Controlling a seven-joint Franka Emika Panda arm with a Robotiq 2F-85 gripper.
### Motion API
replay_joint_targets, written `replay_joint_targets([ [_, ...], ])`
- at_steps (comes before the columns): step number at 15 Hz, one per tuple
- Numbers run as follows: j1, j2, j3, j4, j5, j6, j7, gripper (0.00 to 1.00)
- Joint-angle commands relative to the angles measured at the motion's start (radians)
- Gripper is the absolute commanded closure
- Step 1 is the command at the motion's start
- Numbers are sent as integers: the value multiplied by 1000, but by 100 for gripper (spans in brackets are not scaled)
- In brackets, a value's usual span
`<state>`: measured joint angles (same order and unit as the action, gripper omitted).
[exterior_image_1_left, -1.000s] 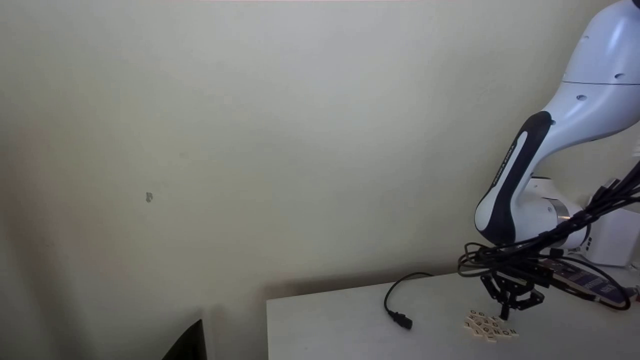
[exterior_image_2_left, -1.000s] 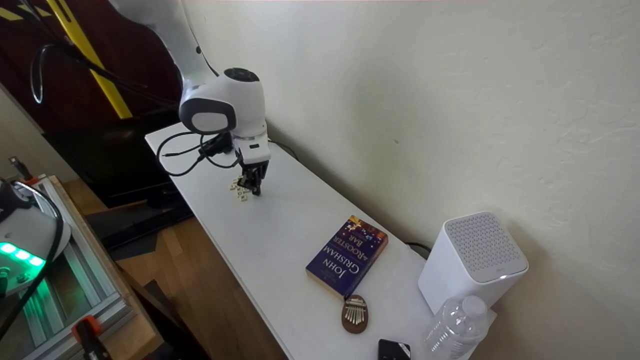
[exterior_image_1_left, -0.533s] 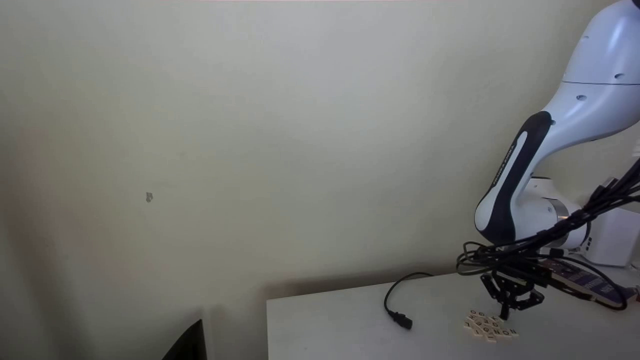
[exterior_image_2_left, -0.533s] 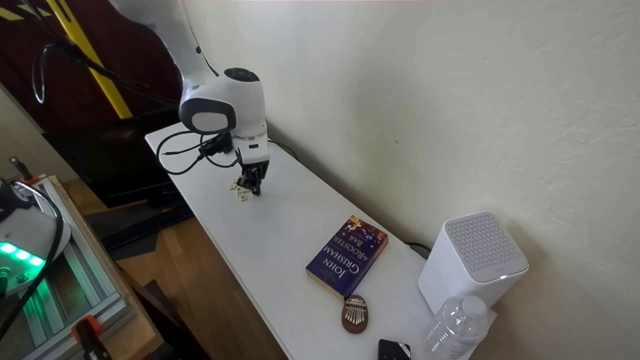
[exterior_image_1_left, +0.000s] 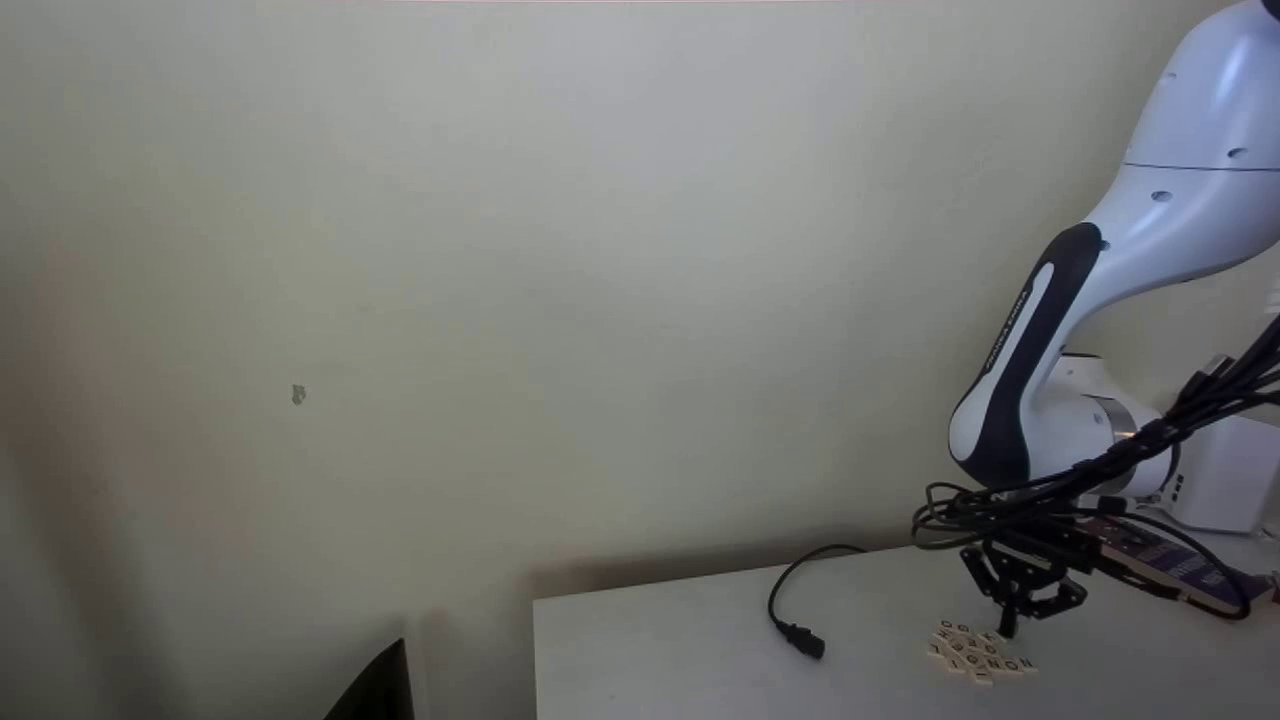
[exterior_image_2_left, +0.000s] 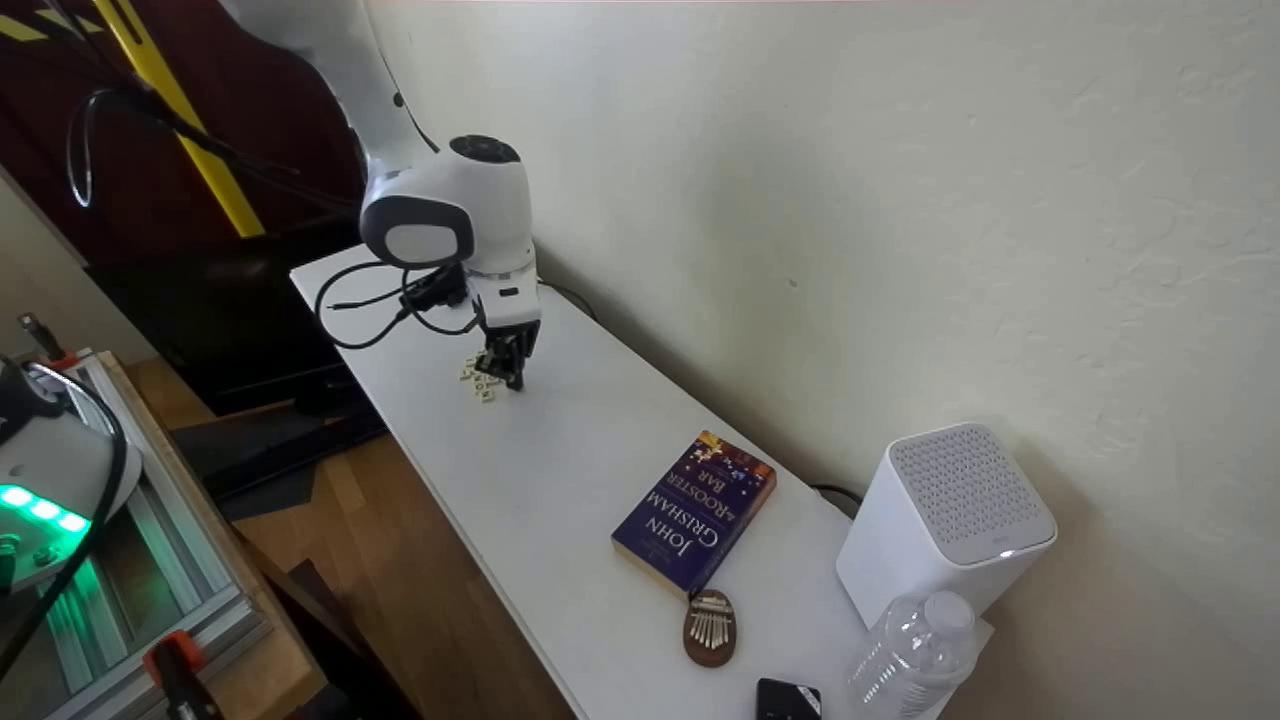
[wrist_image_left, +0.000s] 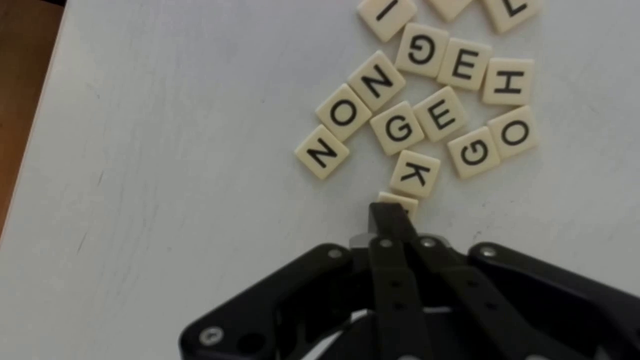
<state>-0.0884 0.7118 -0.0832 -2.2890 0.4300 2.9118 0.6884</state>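
My gripper (wrist_image_left: 393, 222) is shut with its black fingertips together, pointing down at the table. The fingertips partly cover a cream letter tile (wrist_image_left: 408, 205); I cannot tell whether they touch it. A K tile (wrist_image_left: 415, 173) lies just beyond it. Several more lettered tiles lie flat in a loose cluster, with N (wrist_image_left: 322, 152), O (wrist_image_left: 343, 112), G (wrist_image_left: 398, 128), E (wrist_image_left: 441, 114) and H (wrist_image_left: 508, 81) among them. In both exterior views the gripper (exterior_image_1_left: 1008, 628) (exterior_image_2_left: 514, 380) is low at the edge of the tile cluster (exterior_image_1_left: 970, 655) (exterior_image_2_left: 482, 388).
The white table (exterior_image_1_left: 680, 650) runs along a wall. A black power cord plug (exterior_image_1_left: 803, 640) lies on it. A blue book (exterior_image_2_left: 695, 515), a small brown thumb piano (exterior_image_2_left: 710, 628), a black object (exterior_image_2_left: 788, 700), a white box-shaped device (exterior_image_2_left: 945, 520) and a clear bottle (exterior_image_2_left: 915, 655) stand farther along.
The gripper and tiles stay almost in place. The arm's hanging cables have shifted slightly.
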Motion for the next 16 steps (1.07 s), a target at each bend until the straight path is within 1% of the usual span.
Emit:
replay_joint_targets([
  [1, 5, 45, 1, 29, 24, 16, 3, 100],
  [7, -2, 4, 3, -8, 21, 21, -16, 100],
  [8, 10, -6, -10, -20, 17, 29, -9, 100],
  [11, 11, -27, -12, -46, 22, 67, -9, 100],
  [16, -6, -62, 11, -89, 29, 133, -23, 100],
])
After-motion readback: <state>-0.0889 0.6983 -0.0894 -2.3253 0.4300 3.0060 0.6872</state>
